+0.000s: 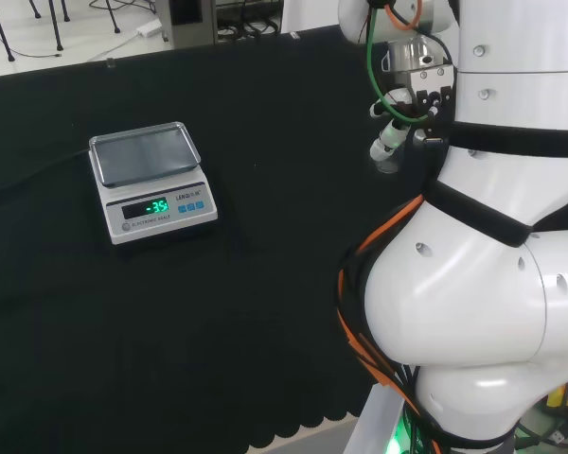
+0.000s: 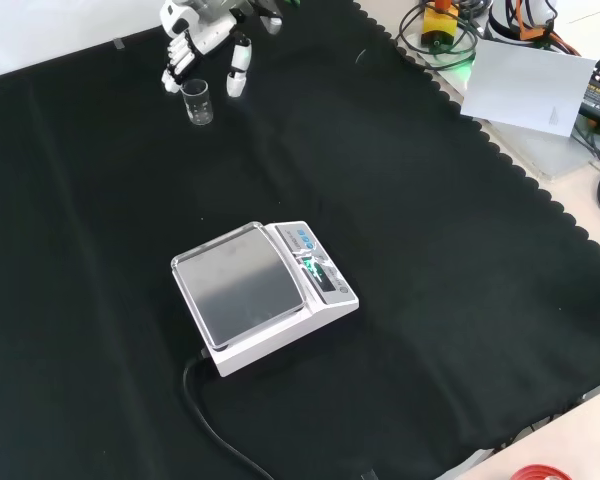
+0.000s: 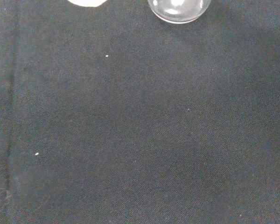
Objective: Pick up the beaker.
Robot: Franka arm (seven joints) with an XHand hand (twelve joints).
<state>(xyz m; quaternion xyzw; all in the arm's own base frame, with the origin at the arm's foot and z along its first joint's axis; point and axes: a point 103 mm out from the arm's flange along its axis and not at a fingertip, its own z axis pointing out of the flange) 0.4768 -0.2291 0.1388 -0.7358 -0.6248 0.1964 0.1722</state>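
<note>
The beaker [image 2: 197,101] stands upright on the table [image 2: 430,250], far beyond the scale [image 2: 263,294]. The hand [image 2: 202,40] hovers over it, fingers spread apart to straddle the glass, holding nothing.

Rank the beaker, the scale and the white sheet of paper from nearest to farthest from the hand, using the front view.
1. beaker, right beside the hand, top left.
2. scale, mid-cloth, lower down.
3. white sheet of paper, off the cloth, far right.
</note>
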